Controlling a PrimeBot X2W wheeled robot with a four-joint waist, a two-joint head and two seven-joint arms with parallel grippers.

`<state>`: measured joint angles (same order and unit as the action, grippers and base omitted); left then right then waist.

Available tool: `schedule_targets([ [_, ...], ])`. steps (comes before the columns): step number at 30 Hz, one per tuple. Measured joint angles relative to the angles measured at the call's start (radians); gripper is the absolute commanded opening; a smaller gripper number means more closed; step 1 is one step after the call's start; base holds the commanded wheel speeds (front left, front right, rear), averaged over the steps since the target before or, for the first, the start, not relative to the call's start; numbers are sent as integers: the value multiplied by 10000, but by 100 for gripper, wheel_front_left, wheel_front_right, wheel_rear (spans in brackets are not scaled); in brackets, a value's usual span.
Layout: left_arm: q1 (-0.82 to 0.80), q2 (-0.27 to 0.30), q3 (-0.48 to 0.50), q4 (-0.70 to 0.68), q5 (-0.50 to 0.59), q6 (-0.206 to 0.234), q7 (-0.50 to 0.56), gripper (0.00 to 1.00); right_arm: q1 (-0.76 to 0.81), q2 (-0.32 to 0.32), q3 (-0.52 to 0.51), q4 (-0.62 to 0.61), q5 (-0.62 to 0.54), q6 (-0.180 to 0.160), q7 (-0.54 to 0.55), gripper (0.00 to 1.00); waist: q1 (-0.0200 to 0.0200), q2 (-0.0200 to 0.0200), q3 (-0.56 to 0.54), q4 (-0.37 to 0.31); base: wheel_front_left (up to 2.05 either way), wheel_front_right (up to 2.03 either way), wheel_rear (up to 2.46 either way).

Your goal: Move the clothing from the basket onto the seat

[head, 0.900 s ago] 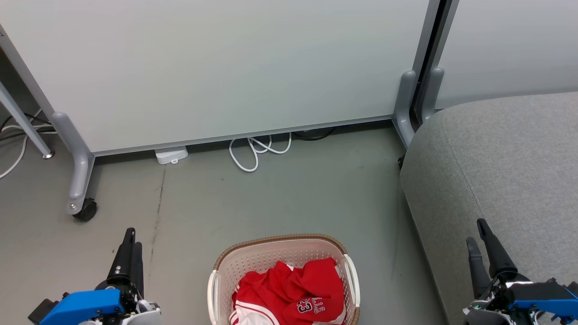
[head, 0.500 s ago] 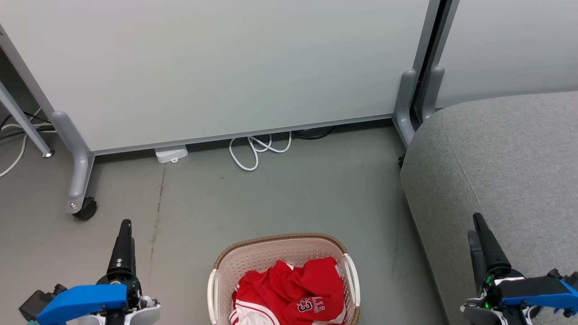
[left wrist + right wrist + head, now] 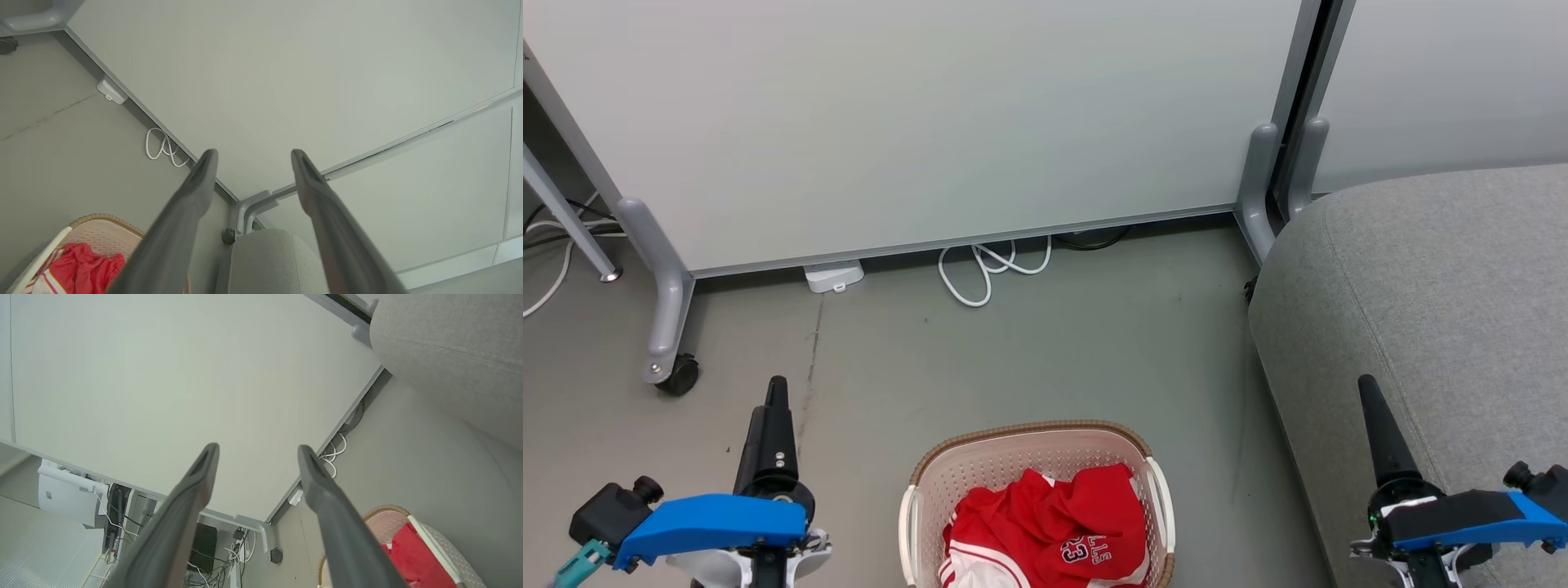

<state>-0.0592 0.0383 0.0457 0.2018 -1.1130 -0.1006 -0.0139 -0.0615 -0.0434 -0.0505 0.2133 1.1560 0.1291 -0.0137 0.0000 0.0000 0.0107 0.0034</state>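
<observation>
- The white partition panel (image 3: 931, 122) closes off the back, standing on grey legs, with a black castor (image 3: 678, 377) at the left one.
- A white looped cable (image 3: 988, 273) and a small white box (image 3: 833, 278) lie on the grey floor (image 3: 1054, 359) at the panel's foot.
- The cream perforated plastic basket with a brown woven-look rim (image 3: 1033, 427) sits on the floor, low and centre between the two arms.
- The red clothing (image 3: 1045, 523) is bunched inside the basket; white "23" and the letters "LLS" show upside down, with striped trim at the lower left.
- The large light-grey fabric seat (image 3: 1437, 286) lies to the right, with a strip of floor between it and the basket.
- The left gripper (image 3: 251, 157) hangs over the floor left of the basket, fingers spread, holding nothing.
- The right gripper (image 3: 257, 453) hovers by the seat's edge, also spread and holding nothing.
</observation>
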Motion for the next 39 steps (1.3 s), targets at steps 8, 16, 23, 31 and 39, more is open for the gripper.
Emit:
schedule_targets([
  [8,-1,15,-374,-100,1753,240,-311,100,0,-2,188,-123,-1530,0,-293,100,0,0,10,18,0,0,0],
  [16,-1,148,-761,-65,3112,489,-575,100,14,-4,353,-142,-3053,0,-568,100,0,0,15,34,0,0,0],
  [23,-1,307,-1168,-84,4105,656,-788,100,28,-8,468,-111,-4079,0,-780,100,0,0,34,46,0,0,0],
  [31,-10,414,-1521,-163,5022,878,-1030,100,33,-10,600,-107,-5076,0,-1026,100,0,0,56,69,0,0,0],
  [39,-44,500,-1808,-265,5916,1085,-1246,100,55,-15,709,-117,-6032,0,-1248,100,0,0,57,94,0,0,0],
])
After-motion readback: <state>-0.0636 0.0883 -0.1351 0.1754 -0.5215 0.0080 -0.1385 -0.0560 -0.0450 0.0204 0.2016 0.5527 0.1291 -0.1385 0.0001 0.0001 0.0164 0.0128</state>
